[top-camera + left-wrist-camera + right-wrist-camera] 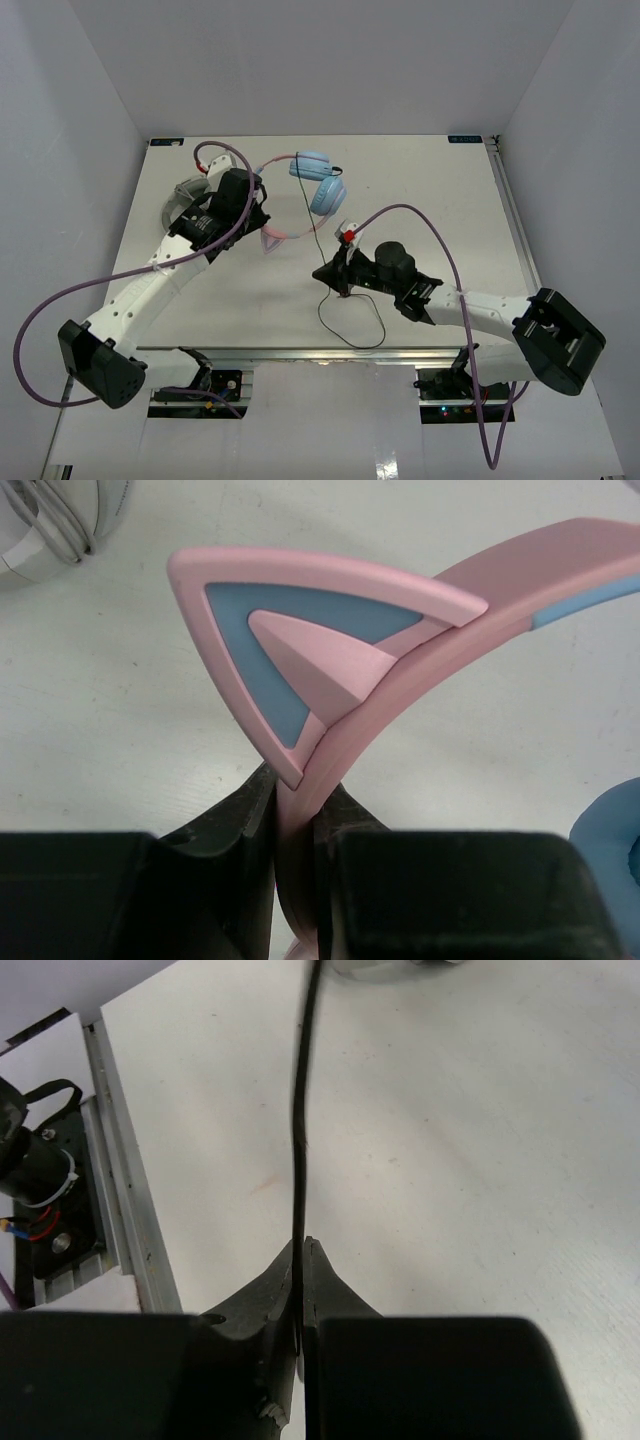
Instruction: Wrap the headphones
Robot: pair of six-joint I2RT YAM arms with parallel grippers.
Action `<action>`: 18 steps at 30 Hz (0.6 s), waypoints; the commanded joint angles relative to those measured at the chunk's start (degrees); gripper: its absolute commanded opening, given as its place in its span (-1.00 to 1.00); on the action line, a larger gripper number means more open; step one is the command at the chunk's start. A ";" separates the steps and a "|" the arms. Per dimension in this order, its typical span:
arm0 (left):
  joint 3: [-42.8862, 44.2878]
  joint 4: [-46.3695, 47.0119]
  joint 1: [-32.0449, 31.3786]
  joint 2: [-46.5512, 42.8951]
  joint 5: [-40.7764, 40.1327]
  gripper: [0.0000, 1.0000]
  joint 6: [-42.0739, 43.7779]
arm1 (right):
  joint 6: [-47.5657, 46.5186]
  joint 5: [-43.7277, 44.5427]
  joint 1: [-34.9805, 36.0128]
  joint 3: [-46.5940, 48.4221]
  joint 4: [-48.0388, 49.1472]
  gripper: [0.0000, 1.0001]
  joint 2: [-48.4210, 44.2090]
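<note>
The headphones hang above the table's back middle, with two light-blue earcups (322, 182) and a thin pink headband (283, 232). My left gripper (261, 214) is shut on the headband just below a pointed cat ear (300, 650); the band sits pinched between the jaws of the left gripper (298, 792). One earcup edge (612, 830) shows at the right. The black cable (319, 232) runs from the earcups down to my right gripper (337, 276), then loops toward the front edge. The right gripper (301, 1250) is shut on the cable (297, 1110).
A grey-white looped band (184, 194) lies behind the left arm, also showing in the left wrist view (50, 530). The cable's slack loop (378, 340) lies near the table's front edge. An aluminium rail (115, 1190) borders the table.
</note>
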 commanded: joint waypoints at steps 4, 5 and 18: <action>-0.86 5.52 0.66 -7.65 -0.22 -1.00 -2.74 | -1.62 8.68 0.61 -3.61 1.03 -0.85 -3.37; -0.97 5.29 0.66 -8.07 -0.90 -1.00 -2.66 | -1.65 9.41 0.61 -4.14 1.18 -0.85 -3.98; -2.98 6.07 0.66 -12.18 4.56 -1.00 -0.40 | -2.62 18.72 0.53 -5.55 1.36 -0.85 -4.00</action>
